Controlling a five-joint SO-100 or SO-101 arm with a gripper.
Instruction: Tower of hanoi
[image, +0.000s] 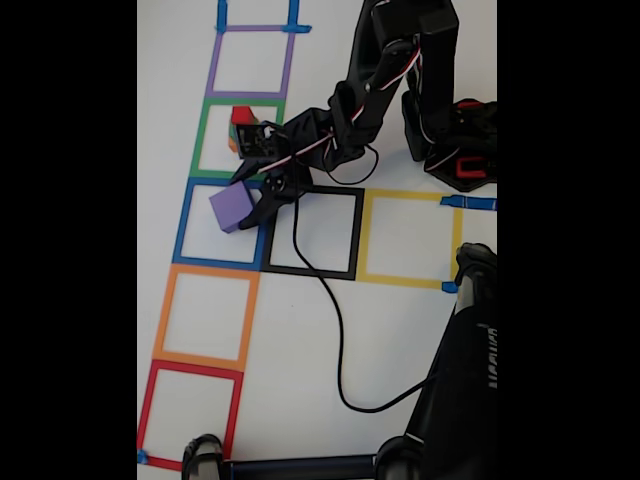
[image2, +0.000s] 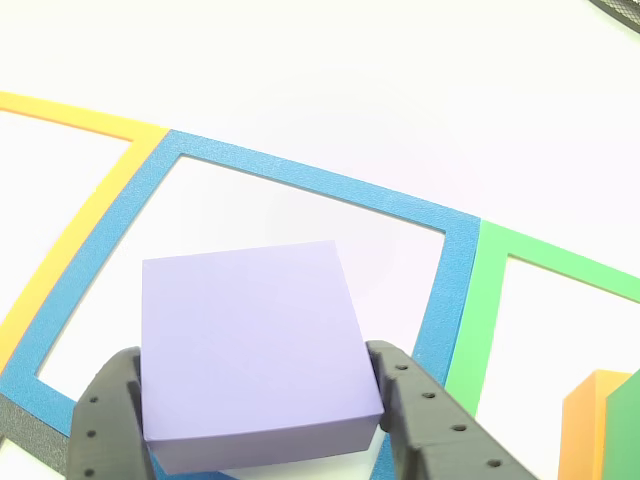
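My gripper (image: 238, 205) is shut on the purple cube (image: 231, 205), the largest one, over the blue tape square (image: 184, 225). In the other view the purple cube (image2: 250, 350) sits between the two black fingers (image2: 420, 410), inside the blue outline (image2: 300, 172); I cannot tell whether it touches the table. A short stack topped by the red cube (image: 242, 115) stands in the green tape square (image: 205, 140), partly hidden behind the gripper. The orange cube (image2: 590, 420) and green cube (image2: 628, 430) show at the other view's right edge.
Tape squares run down the left of the fixed view: purple (image: 250, 30), green, blue, orange (image: 163, 310), red (image: 148, 400). Black (image: 355, 235) and yellow (image: 455, 240) squares lie to the right. A black cable (image: 335, 330) crosses the table. The arm base (image: 460, 150) stands top right, dark equipment (image: 470, 380) bottom right.
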